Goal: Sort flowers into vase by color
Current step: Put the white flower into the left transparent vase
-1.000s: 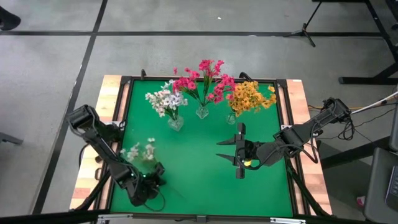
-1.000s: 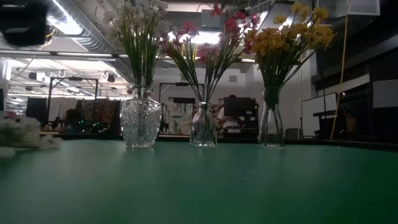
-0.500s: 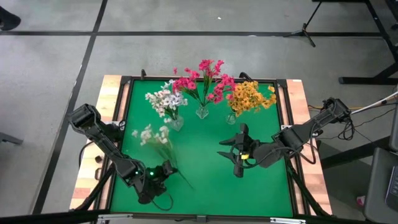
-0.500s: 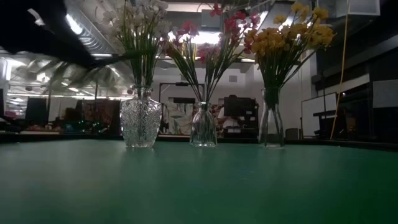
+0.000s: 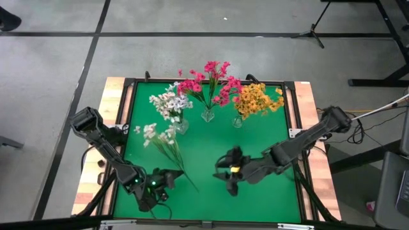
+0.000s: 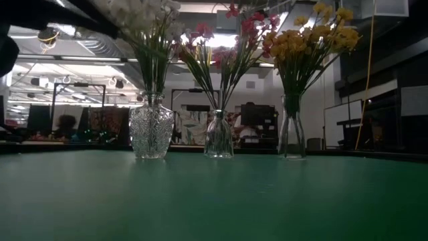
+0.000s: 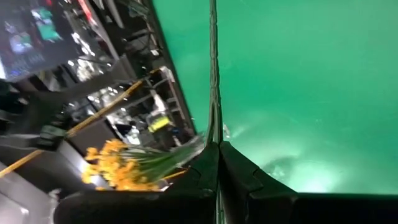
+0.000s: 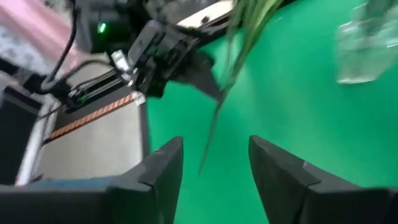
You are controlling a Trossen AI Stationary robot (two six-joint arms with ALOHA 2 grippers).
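A white sprig (image 5: 158, 134) with a long green stem is held above the table's near left part by my left gripper (image 5: 167, 177), which is shut on it; its blossoms point toward the far side. My right gripper (image 5: 225, 176) is open, to the right of the sprig's free stem end (image 5: 193, 188), apart from it. In the right wrist view the stem (image 8: 216, 115) runs ahead of the open right gripper (image 8: 214, 177). Three glass vases stand on the table at the far side: white (image 5: 181, 126), pink (image 5: 208, 115), yellow-orange (image 5: 237, 120). My left gripper pinches the white sprig's green stem (image 7: 214, 132) between its two fingers, in the stem's lower part, with a short end sticking out past them toward the table's right. The fingers lie across the stem. The sprig is lifted clear, tilted, its blossoms (image 5: 153, 132) toward the far edge.
The vases show in the low view as a cut-glass one (image 6: 151, 130) with white flowers, a slim one (image 6: 219, 137) with pink, and one (image 6: 291, 134) with yellow-orange. The green mat (image 5: 211, 150) spreads between the vases and the grippers. A raised frame (image 5: 295, 128) edges the table.
My left gripper has risen and moved toward the table's right, lifting the white sprig clear of the mat where its blossoms lay near the left edge. My right gripper has moved left and toward the near edge, toward the sprig's stem end, turning as it went.
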